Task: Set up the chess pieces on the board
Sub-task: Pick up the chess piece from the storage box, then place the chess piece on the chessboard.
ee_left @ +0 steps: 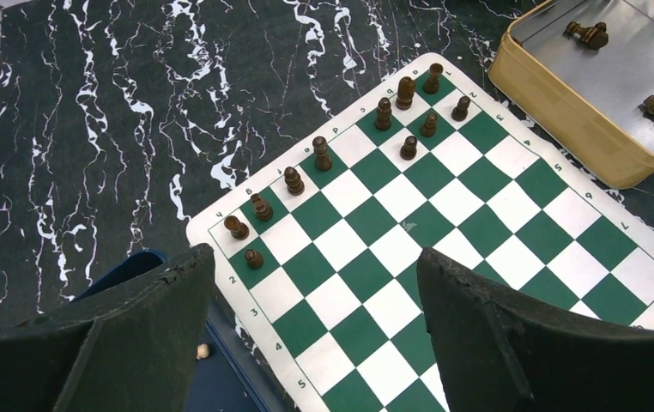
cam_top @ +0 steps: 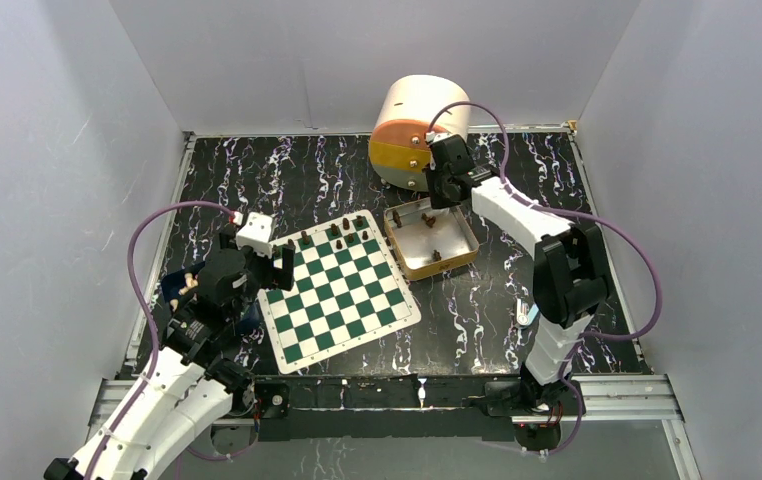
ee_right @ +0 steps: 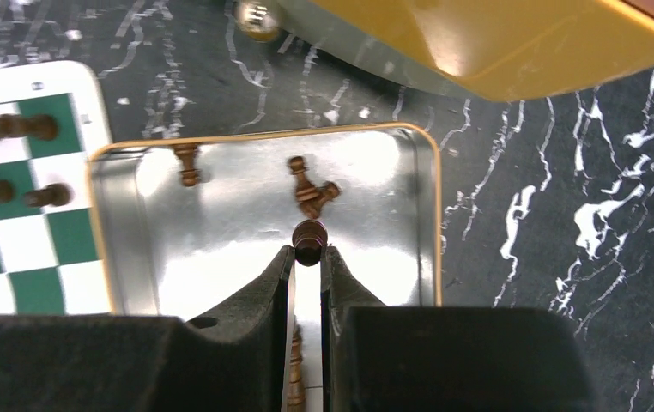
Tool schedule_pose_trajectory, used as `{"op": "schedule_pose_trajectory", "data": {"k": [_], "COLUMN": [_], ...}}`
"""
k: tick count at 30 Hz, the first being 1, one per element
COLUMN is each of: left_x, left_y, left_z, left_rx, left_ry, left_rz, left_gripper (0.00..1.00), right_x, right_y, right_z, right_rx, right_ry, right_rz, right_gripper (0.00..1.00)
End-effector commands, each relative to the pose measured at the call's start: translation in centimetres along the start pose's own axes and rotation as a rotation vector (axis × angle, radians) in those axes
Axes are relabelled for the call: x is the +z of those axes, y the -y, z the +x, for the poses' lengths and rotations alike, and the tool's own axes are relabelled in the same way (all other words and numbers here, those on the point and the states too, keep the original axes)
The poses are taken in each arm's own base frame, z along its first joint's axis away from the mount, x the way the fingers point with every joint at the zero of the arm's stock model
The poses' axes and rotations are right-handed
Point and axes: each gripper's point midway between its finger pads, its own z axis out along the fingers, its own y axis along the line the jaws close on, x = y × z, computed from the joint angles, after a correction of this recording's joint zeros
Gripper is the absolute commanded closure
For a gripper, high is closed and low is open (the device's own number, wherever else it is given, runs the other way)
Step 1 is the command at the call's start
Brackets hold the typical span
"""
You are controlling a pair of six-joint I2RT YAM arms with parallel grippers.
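Observation:
The green-and-white board [cam_top: 342, 300] lies in the middle of the table. Several dark brown chess pieces [ee_left: 319, 153] stand along its far edge in two rows. My left gripper [ee_left: 315, 259] is open and empty above the board's left side, near the corner pawn [ee_left: 254, 257]. My right gripper [ee_right: 308, 251] is shut on a dark brown chess piece [ee_right: 310, 236] by its top, over the tan tray [ee_right: 426, 215]. In the top view it [cam_top: 445, 195] hovers at the tray's far edge. Four more pieces [ee_right: 313, 190] lie in the tray.
A cream and orange cylinder [cam_top: 415, 130] lies behind the tray. A blue box [ee_left: 122, 273] sits under the board's left edge, with a small pale piece [ee_left: 202, 350] in it. The white walls enclose the black marbled table [cam_top: 477, 310].

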Motion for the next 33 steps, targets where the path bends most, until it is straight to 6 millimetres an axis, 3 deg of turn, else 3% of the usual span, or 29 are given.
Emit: {"op": "schedule_pose_trajectory", "data": {"k": [1, 6, 11, 20, 27, 33], "left_x": [-0.3, -1.0, -3.2, -6.8, -9.5, -11.0], "left_y": [-0.2, 0.0, -0.4, -1.3, -3.1, -3.8], "left_z": [-0.7, -1.9, -4.0, -6.9, -8.9, -9.6], "left_rx": [-0.062, -0.086, -0.154, -0.236, -0.279, -0.308], "left_ry": [0.017, 0.046, 0.113, 0.209, 0.267, 0.315], "left_rz": [-0.022, 0.001, 0.005, 0.005, -0.052, -0.068], "left_gripper": [0.16, 0.17, 0.17, 0.16, 0.15, 0.14], "right_x": [-4.3, -6.3, -7.1, -5.7, -3.4, -1.2], "right_y": [-3.9, -8.6, -14.3, -22.9, -26.7, -28.2], "right_z": [-3.7, -4.4, -4.3, -2.9, -1.4, 0.0], "right_rx": [-0.021, -0.031, -0.088, -0.198, -0.285, -0.344], "right_ry": [0.121, 0.166, 0.177, 0.149, 0.095, 0.045], "right_rz": [-0.127, -0.245, -0.318, -0.386, -0.386, -0.364], "right_gripper": [0.79, 0.79, 0.79, 0.79, 0.77, 0.77]}}
